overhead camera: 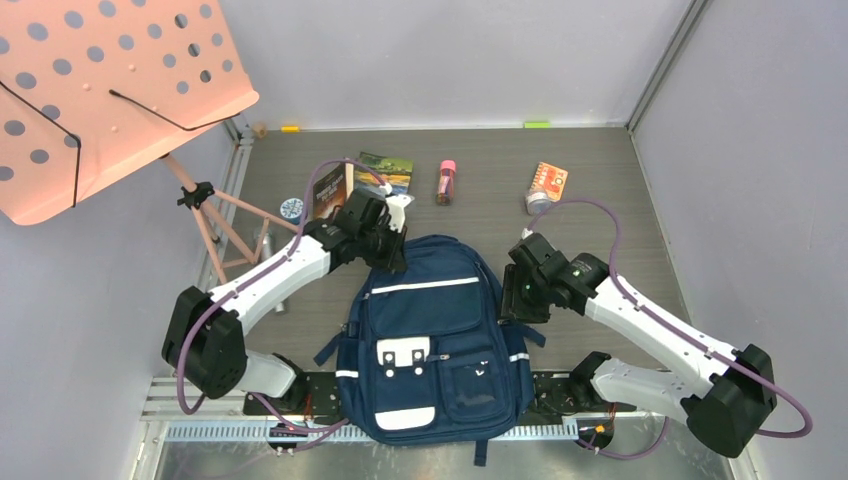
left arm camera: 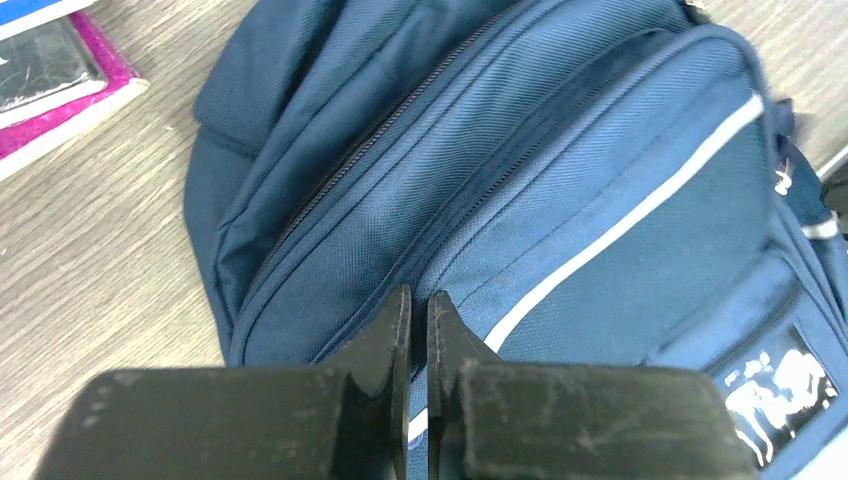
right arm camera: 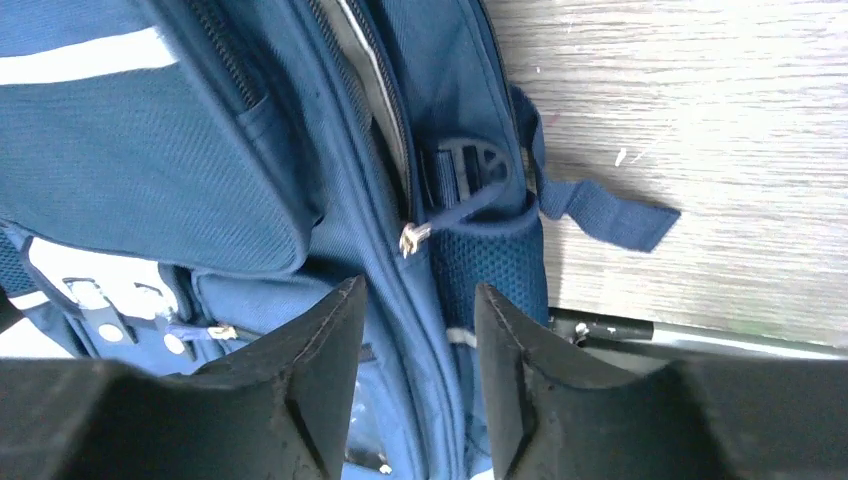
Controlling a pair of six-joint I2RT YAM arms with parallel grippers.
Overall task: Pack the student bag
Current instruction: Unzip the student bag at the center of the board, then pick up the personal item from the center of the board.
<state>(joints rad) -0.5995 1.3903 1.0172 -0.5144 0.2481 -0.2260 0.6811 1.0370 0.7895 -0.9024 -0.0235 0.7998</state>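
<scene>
Grey wood-grain table (overhead camera: 620, 200) carries the student bag (overhead camera: 430, 340) flat on its back at the near edge, between our arm bases. Our right gripper (right arm camera: 420, 290) stands with jaws parted over the side seam, the zipper pull (right arm camera: 414, 238) a little ahead of them, while our left gripper (left arm camera: 419, 305) is clenched at the bag's top with the fabric pinched. To open the zip well, we should centre the pull between the jaws before closing while the left steadies the fabric. Farther back wait books (overhead camera: 360, 180), a pink bottle (overhead camera: 447, 182) and an orange packet (overhead camera: 547, 184).
</scene>
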